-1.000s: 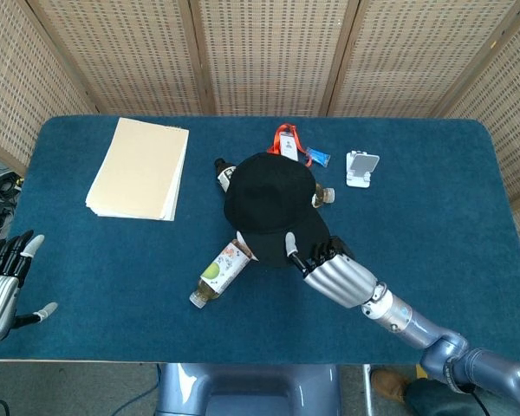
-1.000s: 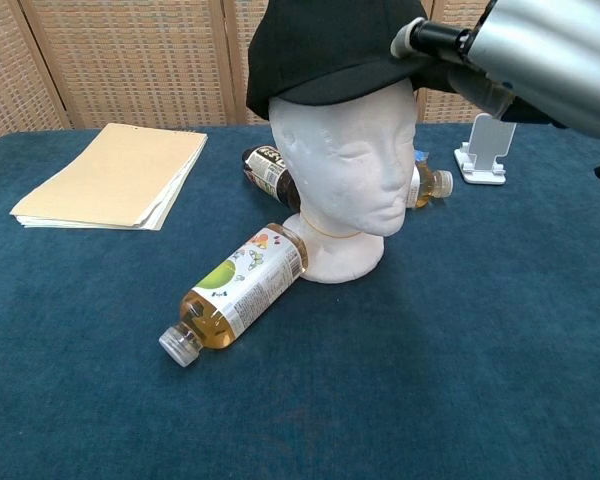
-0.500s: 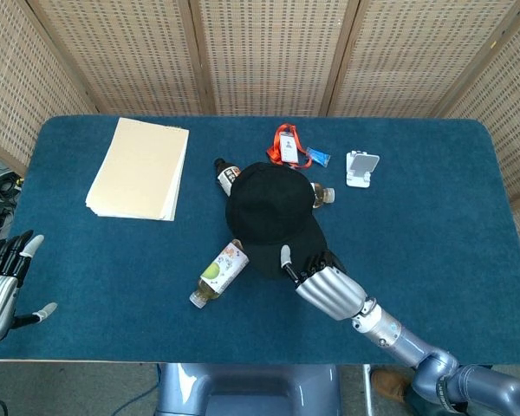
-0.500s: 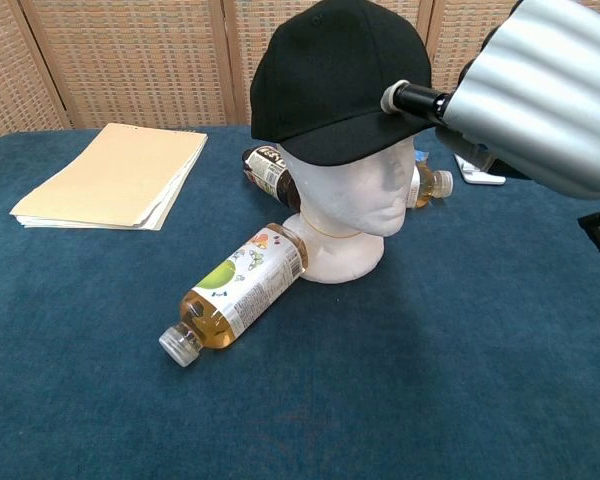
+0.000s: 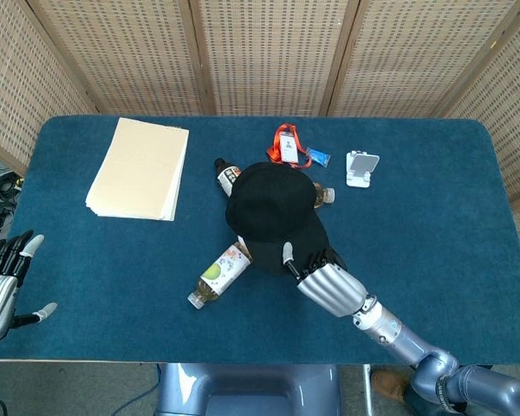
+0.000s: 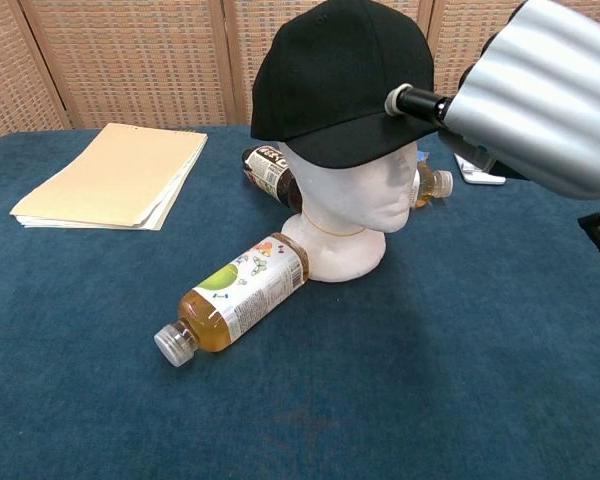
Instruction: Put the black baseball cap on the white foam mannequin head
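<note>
Chest view: black baseball cap (image 6: 335, 75) sits on the white foam mannequin head (image 6: 355, 205), brim low over the face. Right hand (image 6: 540, 100) fingers pinch the brim. Risk: further pull may tip the light head onto the juice bottle (image 6: 235, 300) touching its base. Left hand (image 5: 0, 286) idles, fingers spread.

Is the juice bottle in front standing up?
No, the juice bottle lies on its side on the blue table, its bottom end against the base of the white foam mannequin head.
</note>
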You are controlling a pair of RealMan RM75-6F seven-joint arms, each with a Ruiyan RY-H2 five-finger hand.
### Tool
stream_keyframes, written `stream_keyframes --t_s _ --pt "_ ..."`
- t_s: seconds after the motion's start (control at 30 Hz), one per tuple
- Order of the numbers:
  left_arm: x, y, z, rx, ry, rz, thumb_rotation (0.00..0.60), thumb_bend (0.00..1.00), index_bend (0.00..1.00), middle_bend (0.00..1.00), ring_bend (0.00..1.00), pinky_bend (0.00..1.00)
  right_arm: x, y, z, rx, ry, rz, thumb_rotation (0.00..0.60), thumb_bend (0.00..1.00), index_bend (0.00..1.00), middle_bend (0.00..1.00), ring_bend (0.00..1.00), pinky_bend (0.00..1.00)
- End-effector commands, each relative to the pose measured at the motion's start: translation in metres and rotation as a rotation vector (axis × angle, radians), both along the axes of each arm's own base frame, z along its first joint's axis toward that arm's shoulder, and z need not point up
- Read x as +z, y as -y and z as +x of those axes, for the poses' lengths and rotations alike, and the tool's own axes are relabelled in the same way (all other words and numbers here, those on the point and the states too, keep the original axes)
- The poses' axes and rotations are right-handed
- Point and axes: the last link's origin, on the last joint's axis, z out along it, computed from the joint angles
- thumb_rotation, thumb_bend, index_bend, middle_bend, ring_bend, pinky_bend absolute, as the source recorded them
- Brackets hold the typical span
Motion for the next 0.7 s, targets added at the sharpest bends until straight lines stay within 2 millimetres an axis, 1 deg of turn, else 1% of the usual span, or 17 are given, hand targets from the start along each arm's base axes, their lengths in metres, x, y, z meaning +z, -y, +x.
stream_keyframes --t_s 0.03,0.1,0.13,0.2,0.27,0.37,0.47,0.7 --pt "0.000 0.000 0.000 -0.001 0.000 -0.001 0.600 0.00 0.00 0.00 0.00 0.00 -0.001 0.000 -0.002 -0.003 0.002 0.007 0.600 0.78 0.49 0.99 1.00 1.00" --pt "0.000 0.000 0.000 0.000 -0.001 -0.001 0.600 0.00 0.00 0.00 0.00 0.00 0.000 0.000 -0.003 -0.007 0.003 0.010 0.600 0.62 0.32 0.99 1.00 1.00" --pt "0.000 0.000 0.000 0.000 0.000 -0.002 0.600 0.00 0.00 0.00 0.00 0.00 0.001 0.000 -0.003 -0.009 0.004 0.012 0.600 0.56 0.26 0.99 1.00 1.00" --pt "0.000 0.000 0.000 0.000 -0.001 -0.001 0.600 0.00 0.00 0.00 0.00 0.00 0.002 -0.001 -0.004 -0.009 0.003 0.014 0.600 0.42 0.11 0.99 1.00 1.00" --pt "-0.001 0.000 0.000 -0.001 -0.001 -0.002 0.600 0.00 0.00 0.00 0.00 0.00 0.004 -0.002 -0.006 -0.012 0.006 0.014 0.600 0.35 0.05 0.99 1.00 1.00" --pt "-0.001 0.000 0.000 -0.001 -0.002 -0.006 0.600 0.00 0.00 0.00 0.00 0.00 0.009 -0.003 -0.008 -0.016 0.013 0.009 0.600 0.30 0.01 0.98 1.00 1.00" --pt "-0.001 0.001 0.001 -0.002 -0.001 -0.005 0.600 0.00 0.00 0.00 0.00 0.00 0.016 -0.004 -0.010 -0.017 0.026 0.000 0.600 0.28 0.00 0.98 1.00 1.00" --pt "-0.001 0.002 0.001 -0.004 0.002 -0.005 0.600 0.00 0.00 0.00 0.00 0.00 0.049 -0.012 -0.025 -0.029 0.057 -0.035 0.600 0.28 0.00 0.98 1.00 1.00"
